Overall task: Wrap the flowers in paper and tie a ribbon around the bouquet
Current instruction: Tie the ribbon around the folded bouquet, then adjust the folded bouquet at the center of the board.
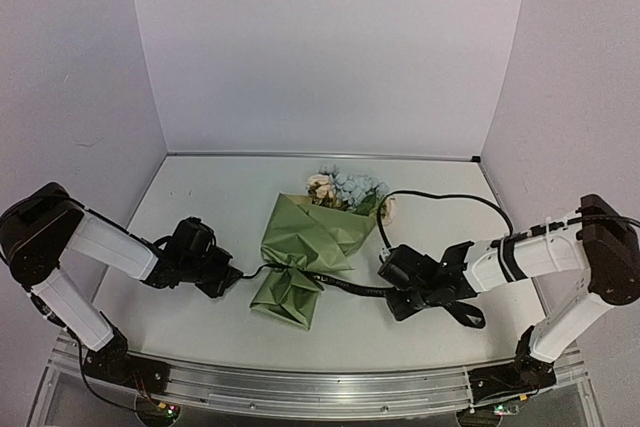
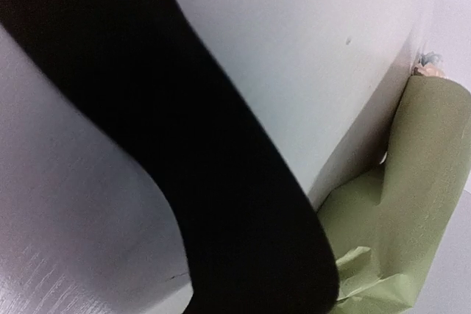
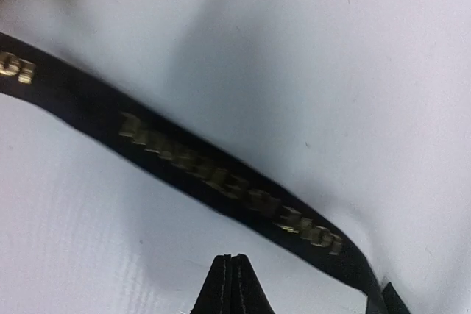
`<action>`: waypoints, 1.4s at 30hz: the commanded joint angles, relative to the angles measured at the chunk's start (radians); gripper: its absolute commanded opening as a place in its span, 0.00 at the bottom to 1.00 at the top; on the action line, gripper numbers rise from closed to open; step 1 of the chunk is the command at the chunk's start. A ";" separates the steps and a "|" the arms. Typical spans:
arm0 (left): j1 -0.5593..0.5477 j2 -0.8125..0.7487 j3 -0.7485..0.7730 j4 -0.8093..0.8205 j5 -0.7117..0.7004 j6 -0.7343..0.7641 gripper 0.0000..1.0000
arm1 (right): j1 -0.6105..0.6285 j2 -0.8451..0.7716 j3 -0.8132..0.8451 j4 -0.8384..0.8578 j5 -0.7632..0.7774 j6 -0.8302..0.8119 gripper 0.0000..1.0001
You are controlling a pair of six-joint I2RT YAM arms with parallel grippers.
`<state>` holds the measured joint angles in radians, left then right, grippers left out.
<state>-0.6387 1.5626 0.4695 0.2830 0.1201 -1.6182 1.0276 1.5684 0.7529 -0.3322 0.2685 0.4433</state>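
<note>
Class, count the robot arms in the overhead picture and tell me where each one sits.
2. The left arm reaches in from the left of the bouquet, the right arm from its right. Their bases stand at the near edge. None seems hidden.

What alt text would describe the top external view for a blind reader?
A bouquet of cream and pale blue flowers in olive-green paper lies on the white table. A black ribbon crosses its lower part, running between the left gripper and the right gripper.
</note>
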 commanded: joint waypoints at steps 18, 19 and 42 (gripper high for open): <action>-0.009 -0.182 0.231 -0.429 -0.035 0.657 0.54 | -0.101 0.094 0.475 -0.091 -0.515 -0.055 0.64; -0.009 -0.207 0.243 -0.468 -0.041 0.693 0.55 | -0.113 0.117 0.498 -0.090 -0.537 -0.055 0.64; -0.192 0.089 0.405 -0.158 0.401 1.123 0.01 | -0.191 0.307 0.645 -0.091 -0.627 0.027 0.01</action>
<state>-0.8300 1.6353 0.9074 0.0374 0.4486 -0.5366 0.8551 1.8664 1.3369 -0.4233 -0.3753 0.4505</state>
